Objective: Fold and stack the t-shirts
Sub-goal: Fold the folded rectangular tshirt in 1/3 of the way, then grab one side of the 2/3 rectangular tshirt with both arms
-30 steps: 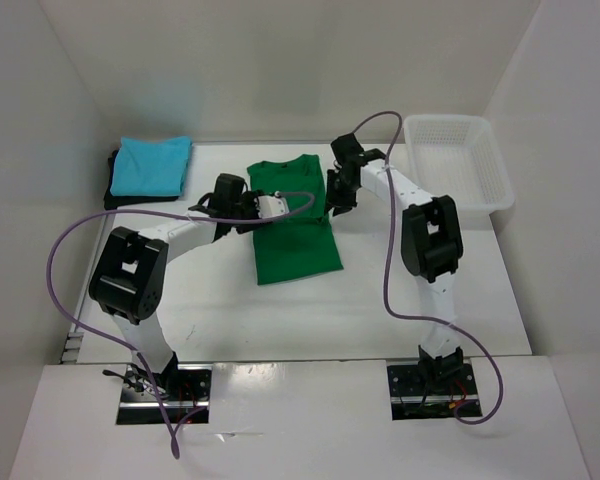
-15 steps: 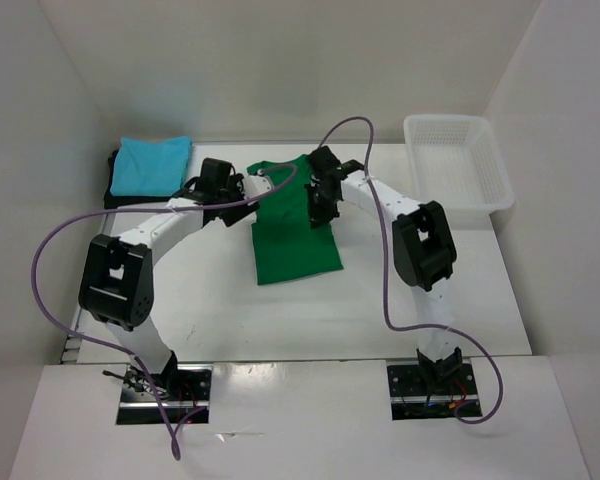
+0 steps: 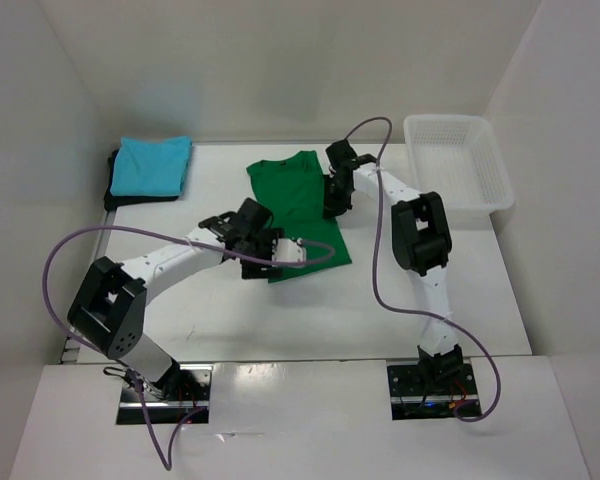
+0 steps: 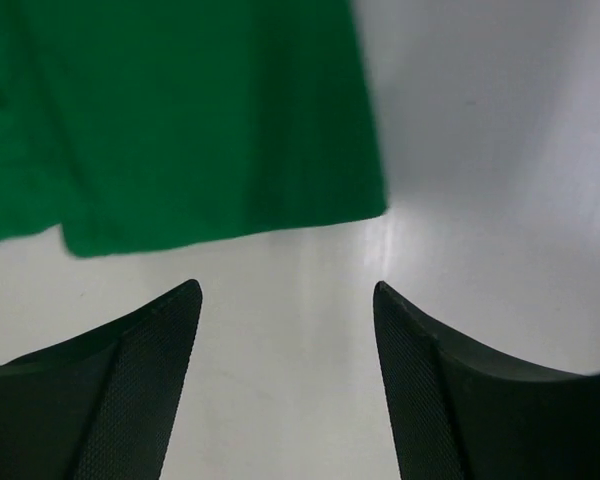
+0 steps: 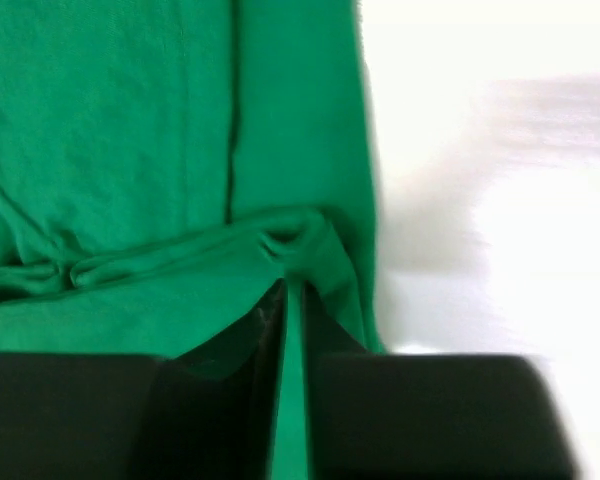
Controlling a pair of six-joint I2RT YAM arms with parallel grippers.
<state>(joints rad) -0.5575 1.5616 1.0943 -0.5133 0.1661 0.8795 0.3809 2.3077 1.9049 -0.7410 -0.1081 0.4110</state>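
Top external view. Item: green shirt (image 3: 292,195), centre of frame and a little above the middle. It lies flat on the surface (image 3: 430,290) with the collar toward the top and the sides apparently folded in to make a long panel.

Other stock: turquoise shirt (image 3: 152,165), folded, upper left. It rests on the black shirt (image 3: 111,192), of which only an edge shows. Basket (image 3: 450,118), upper right, well apart from all the cloth.

Left pincer (image 3: 292,253): at the lower edge of the green shirt. The left wrist view shows the jaws spread wide with only bare surface between them, and the hem corner just beyond the fingertips.

Right pincer (image 3: 333,200): at the shirt's right edge. The right wrist view shows the jaws nearly together, nipping a raised ridge of green cloth.

Handling, as judged: light, limp and without stiffness. It will sag from any grip, bunch where pinched, and probably slide easily over the smooth surface. It is not fragile.

Best hold: the two hem corners, taking every layer in each pinch so the panel lifts evenly for the fold toward the collar.
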